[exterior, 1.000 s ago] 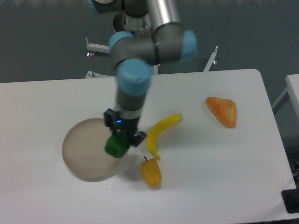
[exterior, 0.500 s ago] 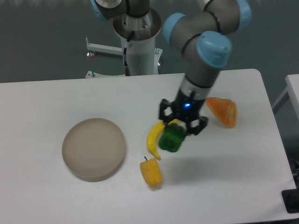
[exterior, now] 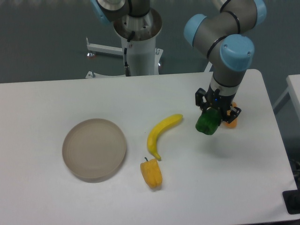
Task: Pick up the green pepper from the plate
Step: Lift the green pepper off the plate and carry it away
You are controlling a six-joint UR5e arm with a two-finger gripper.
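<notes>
Over on the right side of the bench (exterior: pixel 56 98), the claw (exterior: pixel 214 114) hangs a little way above the white top with the green pepper (exterior: pixel 207 123) clamped between its dark fingers. The pepper sticks out below and slightly left of the claw, glossy and lumpy, and a faint shadow under it on the bench suggests it is lifted clear of the surface. Just behind the claw, an orange thing (exterior: pixel 230 123) peeks out at the right; most of it is hidden by the claw and pepper, so I cannot tell what it is.

The plate (exterior: pixel 94 150) sits well apart, on the left half of the bench, round, beige-grey and bare inside its raised rim. Between plate and pepper lies a yellow banana (exterior: pixel 161 133), curved, its upper end pointing toward the pepper and its lower tip toward the near edge. Right below that lower tip, just beside it, rests a yellow-orange pepper (exterior: pixel 151 173) with a short dark stem facing up toward the banana.

The arm (exterior: pixel 230 51) comes down to the claw from the upper right, grey with pale blue joint caps, and its column base (exterior: pixel 138 42) stands behind the far edge of the bench.
</notes>
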